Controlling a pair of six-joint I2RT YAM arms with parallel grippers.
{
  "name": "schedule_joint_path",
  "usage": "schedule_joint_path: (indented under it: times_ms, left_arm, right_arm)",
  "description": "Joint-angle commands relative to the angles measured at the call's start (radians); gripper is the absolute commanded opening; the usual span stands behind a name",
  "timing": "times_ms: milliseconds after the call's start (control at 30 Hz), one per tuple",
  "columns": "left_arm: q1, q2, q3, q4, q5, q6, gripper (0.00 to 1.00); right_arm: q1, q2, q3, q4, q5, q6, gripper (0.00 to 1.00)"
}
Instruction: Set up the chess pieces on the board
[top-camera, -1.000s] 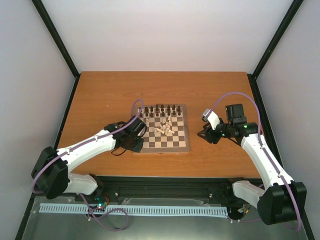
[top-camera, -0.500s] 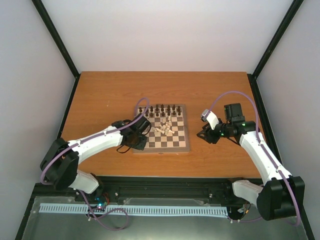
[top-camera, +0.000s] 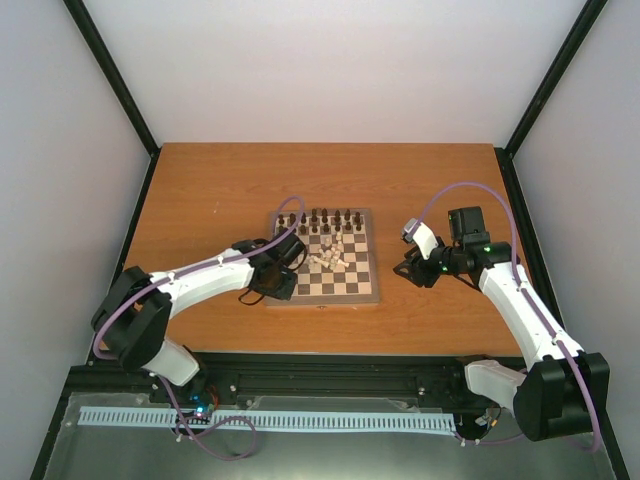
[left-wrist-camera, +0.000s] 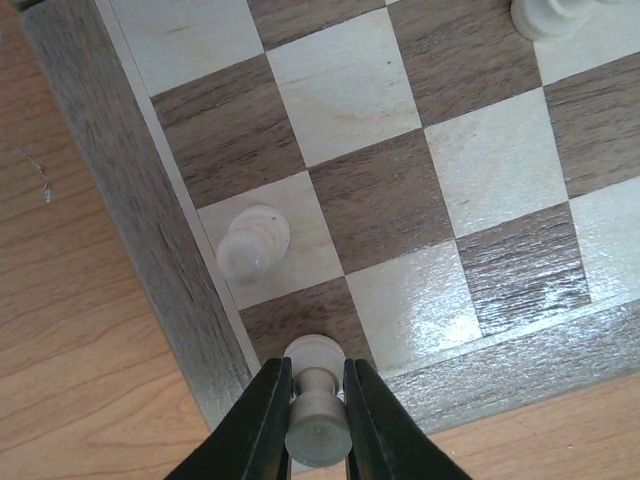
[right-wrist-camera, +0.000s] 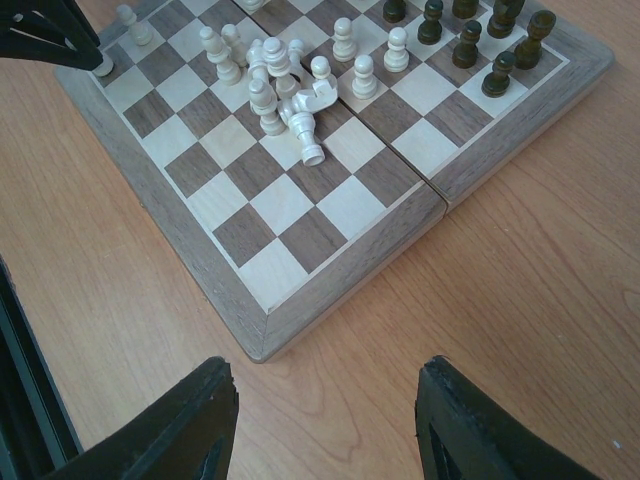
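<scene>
The left gripper is clamped on a pale cream piece, jaws tight on its stem, over the dark corner square of the board. Whether its base touches the wood I cannot tell. This looks like the placing step. The next move calls for a straight lowering and a clean release, without nudging the cream pawn on the light square just beside. Most cream pieces are not yet set: a heap lies tumbled mid-board, some on their sides. The dark pieces stand along the far edge. The right gripper hangs empty, fingers wide apart, over the table near another board corner.
</scene>
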Motion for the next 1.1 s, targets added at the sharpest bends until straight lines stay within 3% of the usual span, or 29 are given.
schedule_joint_path:
  times_ms: [0, 567, 1067]
  left_arm:
    - [-0.01, 0.015, 0.049, 0.011, -0.041, -0.016, 0.13]
    - [-0.009, 0.064, 0.062, -0.012, -0.013, -0.034, 0.21]
    - [-0.01, -0.083, 0.135, -0.058, -0.088, -0.062, 0.31]
  right_arm:
    - [0.007, -0.013, -0.008, -0.003, -0.018, -0.019, 0.5]
    - [0.007, -0.013, -0.009, -0.008, -0.019, -0.022, 0.51]
    - [0.007, -0.01, -0.008, -0.012, -0.024, -0.026, 0.51]
